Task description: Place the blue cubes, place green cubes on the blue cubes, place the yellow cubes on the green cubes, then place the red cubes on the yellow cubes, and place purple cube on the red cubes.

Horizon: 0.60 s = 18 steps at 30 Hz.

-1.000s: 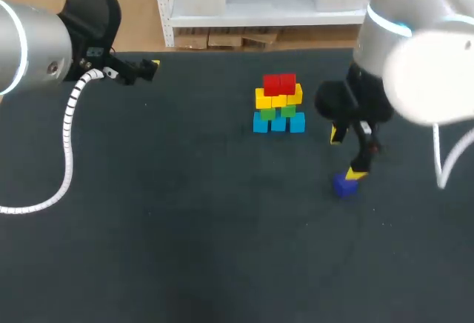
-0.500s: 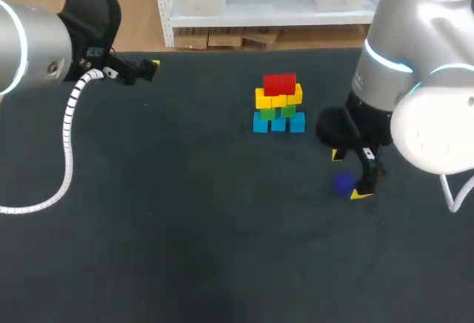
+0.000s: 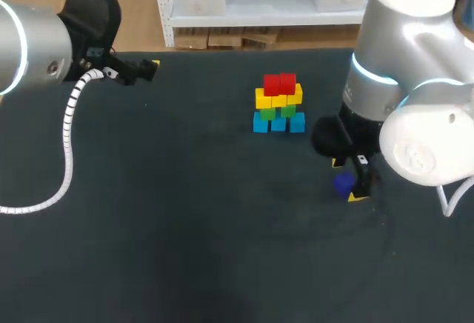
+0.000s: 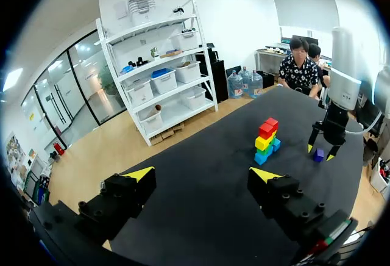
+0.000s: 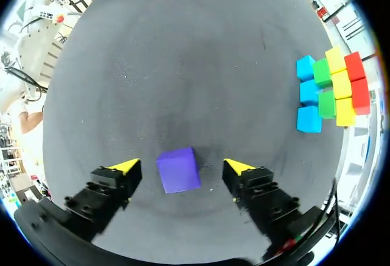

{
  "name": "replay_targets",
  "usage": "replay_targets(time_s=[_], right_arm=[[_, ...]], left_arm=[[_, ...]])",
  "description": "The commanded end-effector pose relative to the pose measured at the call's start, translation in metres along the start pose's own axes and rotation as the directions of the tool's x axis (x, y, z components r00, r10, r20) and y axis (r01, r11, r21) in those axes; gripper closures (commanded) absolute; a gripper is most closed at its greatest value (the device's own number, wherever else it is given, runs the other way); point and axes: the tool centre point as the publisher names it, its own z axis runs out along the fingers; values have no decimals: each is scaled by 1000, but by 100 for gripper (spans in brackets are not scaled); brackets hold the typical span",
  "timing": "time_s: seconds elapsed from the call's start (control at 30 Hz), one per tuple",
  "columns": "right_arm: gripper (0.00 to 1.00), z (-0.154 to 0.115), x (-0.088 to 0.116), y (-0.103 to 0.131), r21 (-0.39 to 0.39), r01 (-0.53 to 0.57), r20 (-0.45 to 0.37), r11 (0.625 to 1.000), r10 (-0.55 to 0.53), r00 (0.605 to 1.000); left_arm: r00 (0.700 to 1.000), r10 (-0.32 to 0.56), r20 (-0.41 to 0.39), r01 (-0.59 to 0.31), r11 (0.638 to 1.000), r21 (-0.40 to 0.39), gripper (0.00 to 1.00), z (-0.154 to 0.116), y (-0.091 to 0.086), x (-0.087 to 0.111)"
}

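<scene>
The purple cube (image 3: 342, 183) sits on the table (image 3: 185, 212), a little way to the right of the stack (image 3: 278, 104) and nearer the robot; over the last second the right gripper (image 5: 181, 166) has come down around it, and its spread fingers now flank the cube on both sides without touching it; the grasp looks imminent, which would leave only the capping move; the cube itself has barely shifted; the left gripper (image 4: 202, 173) hangs open and empty, well apart at the table's far left; counted, there are three blue cubes (image 5: 309, 92), two green cubes (image 5: 327, 103), what look like three yellow cubes (image 5: 341, 84), two red cubes (image 5: 361, 95) and one purple.
</scene>
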Motion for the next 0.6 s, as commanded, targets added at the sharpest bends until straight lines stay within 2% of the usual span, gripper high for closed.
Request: replay_targets(time_s=[0.03, 0.07, 0.4, 0.53, 0.6], right_arm=[[80, 4, -1, -4, 20, -3, -26, 1000, 4, 1000], [99, 4, 0, -4, 33, -1, -41, 999, 3, 999], [100, -1, 4, -7, 44, -26, -60, 999, 29, 998], [100, -19, 10, -16, 33, -65, -50, 997, 66, 997], [100, -29, 15, -23, 58, -77, -59, 995, 80, 995]], left_arm=[[1000, 1, 1, -1, 1000, 6, 0, 1, 1, 0], [1000, 1, 1, -1, 1000, 6, 0, 1, 1, 0], [1000, 1, 1, -1, 1000, 6, 0, 1, 1, 0], [1000, 1, 1, -1, 1000, 6, 0, 1, 1, 0], [1000, 1, 1, -1, 1000, 6, 0, 1, 1, 0]])
